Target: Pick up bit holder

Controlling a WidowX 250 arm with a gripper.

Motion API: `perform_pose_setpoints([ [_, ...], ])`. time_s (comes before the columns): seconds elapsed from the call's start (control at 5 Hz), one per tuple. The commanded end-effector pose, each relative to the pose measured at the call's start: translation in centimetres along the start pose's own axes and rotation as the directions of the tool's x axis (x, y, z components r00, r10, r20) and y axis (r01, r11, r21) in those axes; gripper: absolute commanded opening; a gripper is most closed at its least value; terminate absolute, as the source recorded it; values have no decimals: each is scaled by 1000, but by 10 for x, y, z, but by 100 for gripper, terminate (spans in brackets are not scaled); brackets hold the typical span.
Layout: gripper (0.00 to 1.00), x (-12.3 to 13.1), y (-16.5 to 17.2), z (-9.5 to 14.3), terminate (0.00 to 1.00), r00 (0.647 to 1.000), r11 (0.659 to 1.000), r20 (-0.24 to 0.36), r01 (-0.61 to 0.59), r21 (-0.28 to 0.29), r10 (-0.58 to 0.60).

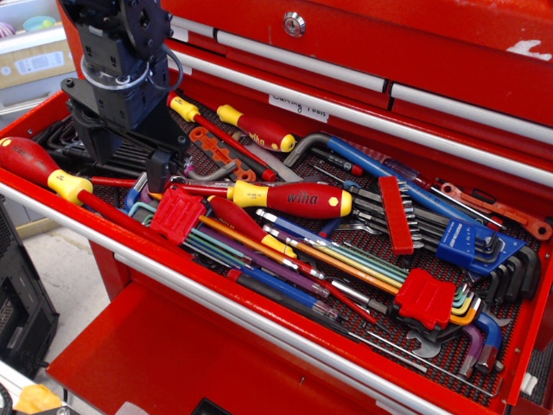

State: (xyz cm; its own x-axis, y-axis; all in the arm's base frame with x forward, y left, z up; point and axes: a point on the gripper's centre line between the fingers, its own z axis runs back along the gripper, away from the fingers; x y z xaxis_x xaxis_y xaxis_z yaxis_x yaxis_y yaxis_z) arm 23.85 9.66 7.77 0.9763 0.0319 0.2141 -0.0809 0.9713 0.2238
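Red bit holder [396,215] mid-drawer, crowded | gripper [149,169] well left

Bright, even light from above. Sharp focus across the drawer [130,251], with soft shadows under the tools. Glare whitens the chrome rails [363,112]. Top left background is blurry.

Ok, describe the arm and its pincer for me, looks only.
The arm is a dark, blocky assembly in black and navy, with a pale translucent ring around its wrist. Below sits a black angular housing ending in the pincer, with short, dark, matte fingers. No markings are legible.
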Motion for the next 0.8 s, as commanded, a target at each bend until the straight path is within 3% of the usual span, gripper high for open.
perform_pose_setpoints([
  [0.0, 100, 0, 0, 0, 0, 1000, 1000, 0, 0, 0, 0],
  [0.4, 100, 42, -66, 55, 0, 992, 992, -13, -125, -10, 125],
  [0.6, 100, 54, -107, 63, 0, 974, 973, 1, -228, -26, 228],
])
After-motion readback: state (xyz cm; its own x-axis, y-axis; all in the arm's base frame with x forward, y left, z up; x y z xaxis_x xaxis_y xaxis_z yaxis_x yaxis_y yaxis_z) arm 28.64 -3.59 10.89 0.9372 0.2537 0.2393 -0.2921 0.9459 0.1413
